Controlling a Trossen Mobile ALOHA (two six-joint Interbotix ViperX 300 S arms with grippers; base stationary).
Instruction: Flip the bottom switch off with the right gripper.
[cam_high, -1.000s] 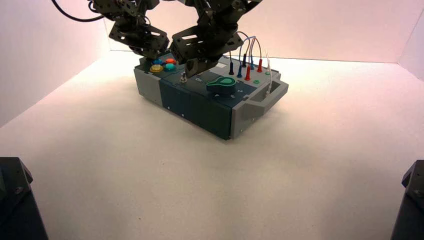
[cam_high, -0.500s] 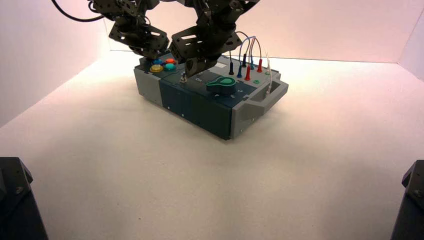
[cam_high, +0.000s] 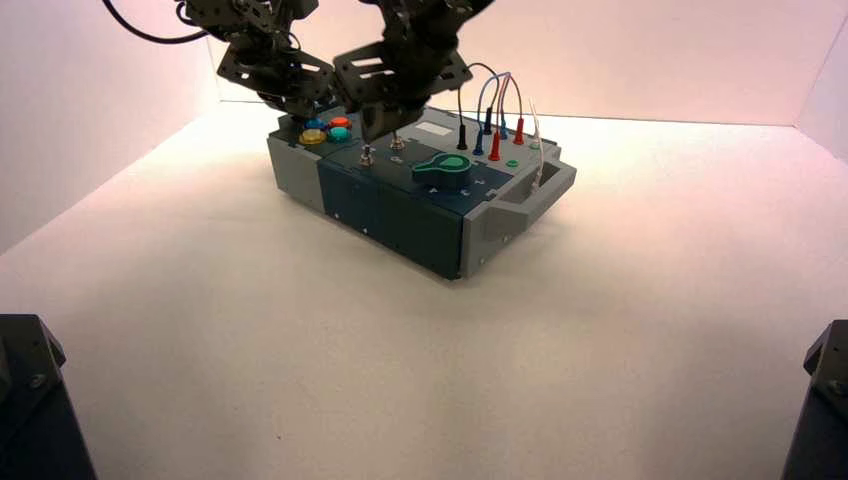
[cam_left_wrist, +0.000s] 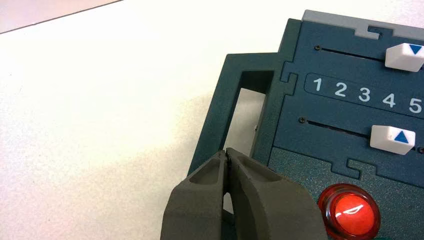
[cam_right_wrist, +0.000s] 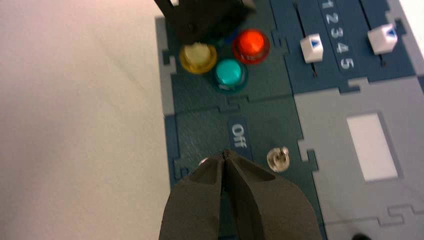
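The bottom switch (cam_high: 367, 155) is a small silver toggle near the box's front edge, beside its twin toggle (cam_high: 397, 143). In the right wrist view only a sliver of the bottom switch (cam_right_wrist: 203, 161) shows past a dark finger, and the twin toggle (cam_right_wrist: 278, 159) is in plain sight next to the lettering "Off" (cam_right_wrist: 239, 136). My right gripper (cam_high: 383, 130) hovers just above the two toggles, touching neither. It is shut (cam_right_wrist: 226, 154) and empty. My left gripper (cam_high: 303, 108) is at the box's dark handle, beside the coloured buttons, also shut (cam_left_wrist: 226, 151) and empty.
Yellow (cam_right_wrist: 198, 56), teal (cam_right_wrist: 231, 73) and red (cam_right_wrist: 250, 44) buttons lie beyond the toggles, beside the left gripper's black body (cam_right_wrist: 205, 17). Two white sliders (cam_right_wrist: 311, 47) flank a numbered scale. A green knob (cam_high: 445, 172) and plugged wires (cam_high: 490, 120) occupy the box's right half.
My right gripper has moved back from the bottom switch, which it was down on earlier; both toggles now show in the high view. The left arm has stayed put.
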